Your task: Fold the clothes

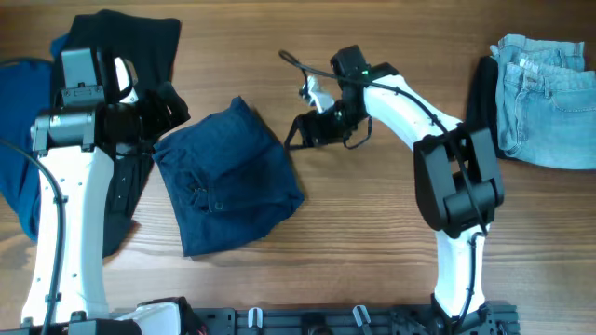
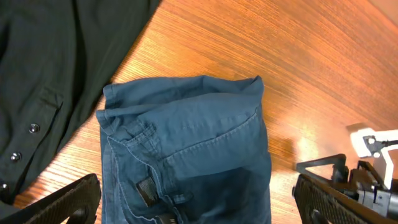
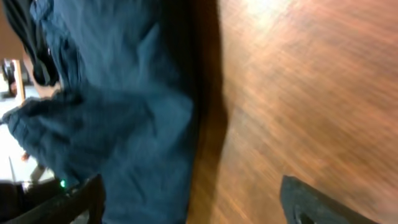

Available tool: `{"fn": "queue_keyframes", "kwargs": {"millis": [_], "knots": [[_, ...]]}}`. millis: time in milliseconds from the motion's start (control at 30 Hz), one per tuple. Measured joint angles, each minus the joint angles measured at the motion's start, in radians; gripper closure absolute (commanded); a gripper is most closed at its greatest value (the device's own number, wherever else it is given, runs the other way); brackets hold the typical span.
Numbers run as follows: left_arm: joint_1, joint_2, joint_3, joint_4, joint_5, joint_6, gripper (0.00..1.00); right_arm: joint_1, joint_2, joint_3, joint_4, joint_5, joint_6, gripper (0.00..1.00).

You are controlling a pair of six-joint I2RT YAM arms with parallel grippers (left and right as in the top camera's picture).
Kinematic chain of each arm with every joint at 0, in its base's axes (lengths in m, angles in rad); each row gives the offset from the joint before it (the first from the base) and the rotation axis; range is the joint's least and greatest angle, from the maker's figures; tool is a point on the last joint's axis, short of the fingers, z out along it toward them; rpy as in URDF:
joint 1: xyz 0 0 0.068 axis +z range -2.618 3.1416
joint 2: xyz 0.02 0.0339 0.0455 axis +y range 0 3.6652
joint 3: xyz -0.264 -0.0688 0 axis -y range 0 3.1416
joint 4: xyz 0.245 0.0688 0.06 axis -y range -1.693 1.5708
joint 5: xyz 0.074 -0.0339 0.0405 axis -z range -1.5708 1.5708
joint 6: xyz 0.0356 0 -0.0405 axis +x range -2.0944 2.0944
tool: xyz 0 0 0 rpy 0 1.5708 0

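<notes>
A pair of dark blue jeans [image 1: 227,177] lies folded into a rough square on the wooden table, left of centre. It fills the left wrist view [image 2: 186,149] with a back pocket and label showing, and its edge shows in the right wrist view [image 3: 118,118]. My left gripper [image 1: 166,116] is open at the jeans' upper left edge, its fingers [image 2: 198,208] spread well above the table. My right gripper [image 1: 305,130] is open and empty just right of the jeans' top corner, its fingers [image 3: 196,205] wide apart over the cloth edge and bare wood.
A black shirt [image 1: 126,56] and a blue garment [image 1: 19,140] lie at the far left under the left arm. Folded light blue jeans [image 1: 545,102] on a dark garment [image 1: 481,93] sit at the far right. Bare wood lies between.
</notes>
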Motion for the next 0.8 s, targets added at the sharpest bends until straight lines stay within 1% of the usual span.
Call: {"fn": "queue_keyframes", "kwargs": {"millis": [100, 233, 333, 367, 400, 500, 533, 567, 600, 633, 667, 800], "knots": [[0.0, 0.0, 0.0, 0.0, 0.0, 0.008, 0.0, 0.025, 0.0, 0.0, 0.008, -0.008, -0.027, 0.01], [0.0, 0.001, 0.0, 0.0, 0.0, 0.012, 0.0, 0.069, 0.002, 0.0, 0.09, -0.014, -0.005, 0.01], [0.0, 0.001, 0.0, 0.0, 0.0, 0.013, 0.0, 0.092, 0.007, 0.0, 0.149, -0.017, 0.042, 0.06], [0.0, 0.001, 0.0, 0.0, 0.0, 0.013, 0.0, 0.098, 0.014, 0.0, 0.17, -0.018, 0.059, 0.11], [0.0, 0.001, 0.0, 0.0, 0.0, 0.013, 0.0, 0.103, 0.023, 0.0, 0.188, -0.018, 0.077, 0.21], [0.0, 0.001, 0.0, 0.0, 0.0, 0.013, 0.0, 0.114, 0.079, 0.001, 0.243, -0.032, 0.136, 0.42], [0.0, 0.001, 0.0, 0.0, 0.0, 0.013, 0.0, 0.115, 0.089, 0.004, 0.256, -0.041, 0.145, 0.47], [0.0, 0.001, 0.0, 0.0, 0.0, 0.013, 0.0, 0.115, 0.095, 0.005, 0.263, -0.044, 0.154, 0.59], [0.0, 0.001, 0.0, 0.0, 0.0, 0.013, 0.0, 0.117, 0.105, 0.007, 0.274, -0.049, 0.169, 0.76], [0.0, 0.001, 0.0, 0.0, 0.0, 0.013, 0.0, 0.12, 0.113, 0.008, 0.285, -0.057, 0.178, 0.88], [0.0, 0.001, 0.0, 0.0, 0.0, 0.013, 0.0, 0.122, 0.122, 0.008, 0.295, -0.059, 0.186, 0.96], [0.0, 0.001, 0.0, 0.0, 0.0, 0.013, 0.0, 0.119, 0.142, 0.008, 0.328, -0.077, 0.231, 0.96]]}}
